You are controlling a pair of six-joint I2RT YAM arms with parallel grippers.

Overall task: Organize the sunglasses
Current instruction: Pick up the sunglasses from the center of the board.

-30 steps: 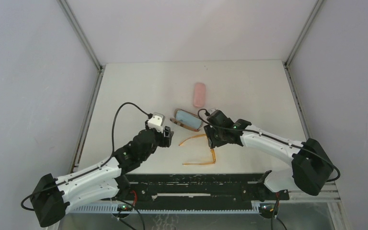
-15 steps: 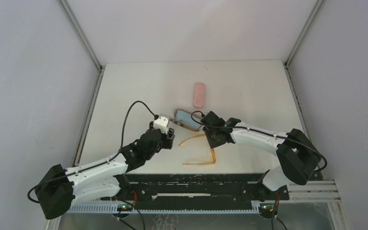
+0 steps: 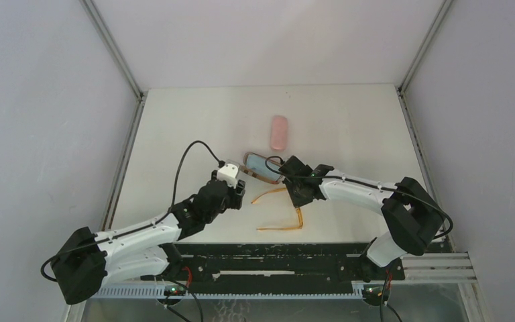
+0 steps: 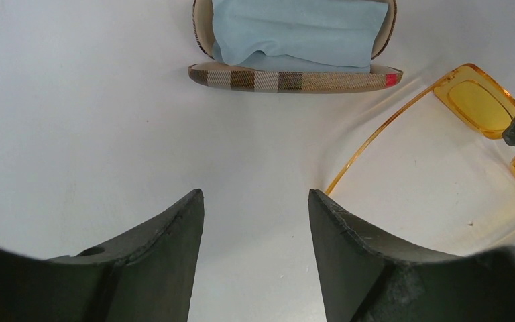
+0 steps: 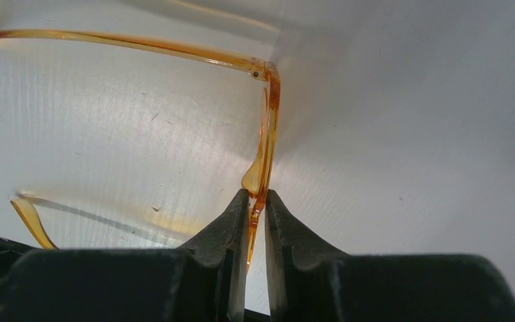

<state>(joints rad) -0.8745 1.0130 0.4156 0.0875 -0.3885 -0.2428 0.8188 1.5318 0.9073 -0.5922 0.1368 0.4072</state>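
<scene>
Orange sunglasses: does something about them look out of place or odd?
Yes. The orange sunglasses lie outside the open plaid case, arms unfolded; the case holds a blue cloth. The right end effector pinches their frame.

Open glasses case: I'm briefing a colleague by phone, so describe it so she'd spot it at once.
On the white table, look at the centre, just nearer the arms than the closed pink case and beyond the orange sunglasses. The open case alone has a plaid shell and holds a light-blue cloth.
</scene>
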